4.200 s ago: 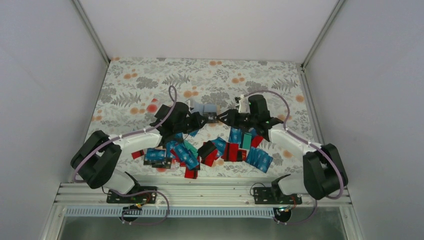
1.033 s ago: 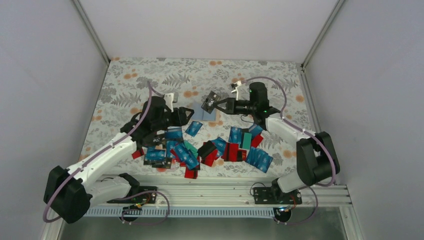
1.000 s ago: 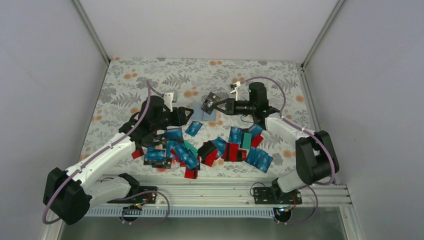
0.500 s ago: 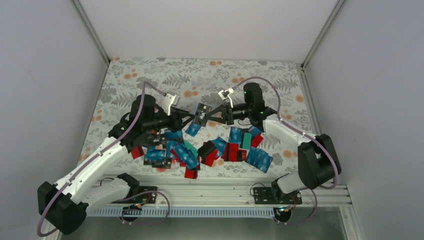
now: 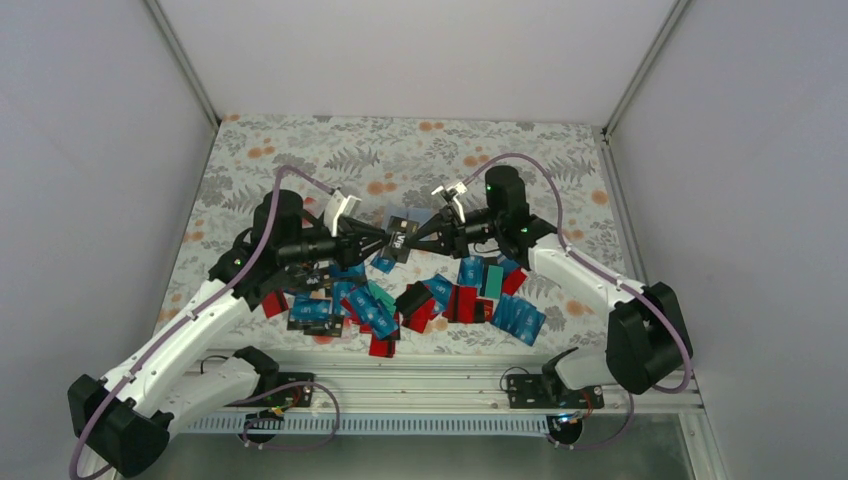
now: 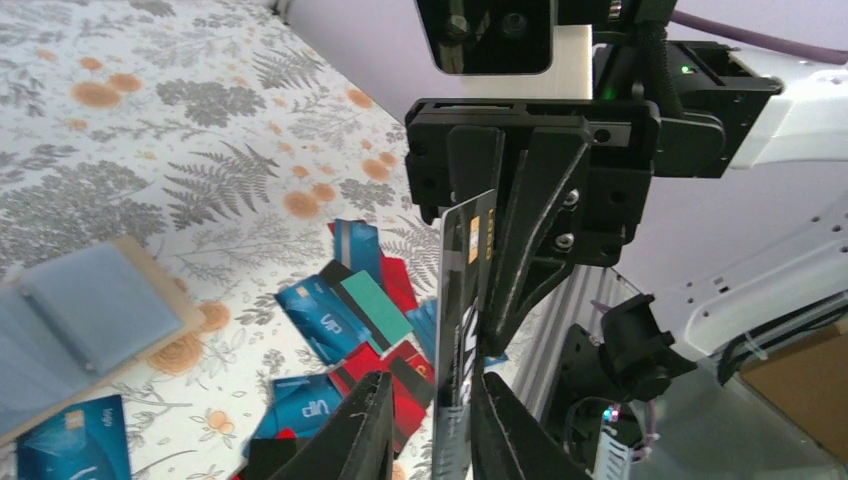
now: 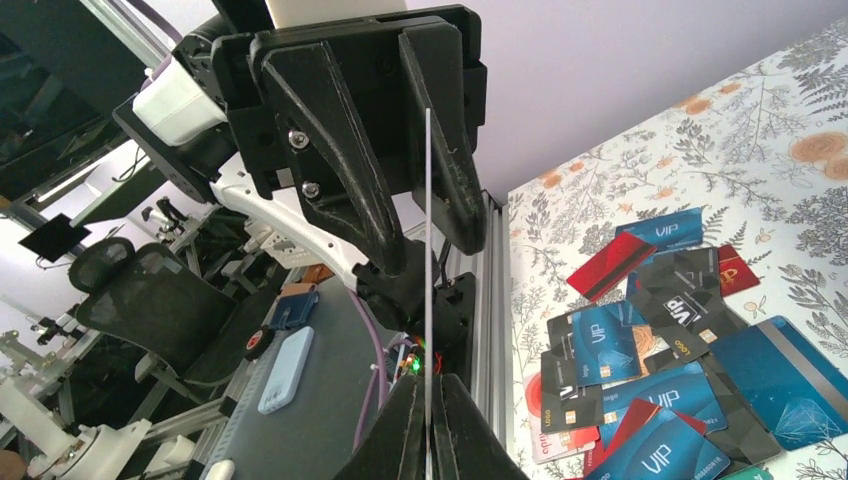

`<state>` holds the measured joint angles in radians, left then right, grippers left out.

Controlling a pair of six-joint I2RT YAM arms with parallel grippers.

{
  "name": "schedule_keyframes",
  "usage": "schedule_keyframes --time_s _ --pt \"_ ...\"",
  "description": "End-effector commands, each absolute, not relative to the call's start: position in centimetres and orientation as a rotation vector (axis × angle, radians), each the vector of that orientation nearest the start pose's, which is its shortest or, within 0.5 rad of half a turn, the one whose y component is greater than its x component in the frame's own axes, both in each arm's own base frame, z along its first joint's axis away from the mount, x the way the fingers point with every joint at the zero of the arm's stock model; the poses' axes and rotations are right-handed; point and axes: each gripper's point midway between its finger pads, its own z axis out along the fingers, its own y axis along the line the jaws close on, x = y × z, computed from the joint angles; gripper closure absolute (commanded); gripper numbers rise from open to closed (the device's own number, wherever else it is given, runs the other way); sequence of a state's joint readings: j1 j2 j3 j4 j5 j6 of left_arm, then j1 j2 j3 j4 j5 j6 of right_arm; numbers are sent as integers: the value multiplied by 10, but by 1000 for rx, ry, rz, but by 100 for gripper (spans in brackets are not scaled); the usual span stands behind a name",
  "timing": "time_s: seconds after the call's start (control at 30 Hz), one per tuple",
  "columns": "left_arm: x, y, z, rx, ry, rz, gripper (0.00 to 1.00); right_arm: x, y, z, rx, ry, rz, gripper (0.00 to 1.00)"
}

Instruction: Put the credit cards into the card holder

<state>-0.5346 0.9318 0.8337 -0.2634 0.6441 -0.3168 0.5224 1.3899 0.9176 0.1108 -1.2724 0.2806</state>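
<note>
Black plastic, seen edge-on, bridges the two arms: one black card [image 6: 466, 290] hangs in the air above the floral cloth [image 5: 300, 160], and both grippers meet on it nose to nose. The right gripper [image 7: 428, 388] has its jaws pressed flat together on one long edge, so the card runs straight out from its fingertips as a thin line toward the opposite arm. The left gripper [image 6: 430, 388] stands astride the other long edge. Its jaws are narrow but not pinched. The left wrist view shows a sliver of gap between the card and one finger [image 6: 365, 430], while the other finger looks to be at or very near the card's face. The card's long axis thus lies across the line joining the two sets of jaws, and its faces are parallel to the pads on both sides, which is what a hand-over needs.

The card holder [image 6: 95, 310] lies open on the cloth, below the meeting jaws and off to one side of the left gripper in its wrist view. From above, only a bit of it peeks out just beyond the held card. The left jaws appear nearer to it, though not by much. The other credit cards [image 5: 440, 295] lie heaped on the cloth beneath the jaws, toward the arm bases. The step in hand looks like passing the card across before it goes down to the holder.
</note>
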Motion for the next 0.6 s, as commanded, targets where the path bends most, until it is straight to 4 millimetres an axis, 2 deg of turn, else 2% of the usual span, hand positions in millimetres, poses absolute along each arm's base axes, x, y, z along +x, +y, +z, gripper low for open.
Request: schedule_keyframes --time_s 0.0,0.1,0.27,0.47,0.53,0.57 --pt "206 -250 301 736 1856 -1214 81 197 312 290 -1219 1603 1726 95" --pt "204 -250 302 744 1855 -1221 84 195 312 293 -1222 1597 1723 96" --pt "203 -249 299 737 1863 -1224 97 195 313 294 -1224 1595 1719 96" --pt "207 -248 295 700 1879 -1214 98 204 315 294 -1178 1635 1664 95" --pt "211 -246 294 671 1888 -1196 98 214 316 292 -1133 1678 1615 87" --pt "215 -245 292 644 1898 -1177 98 220 317 291 -1100 1706 1582 77"
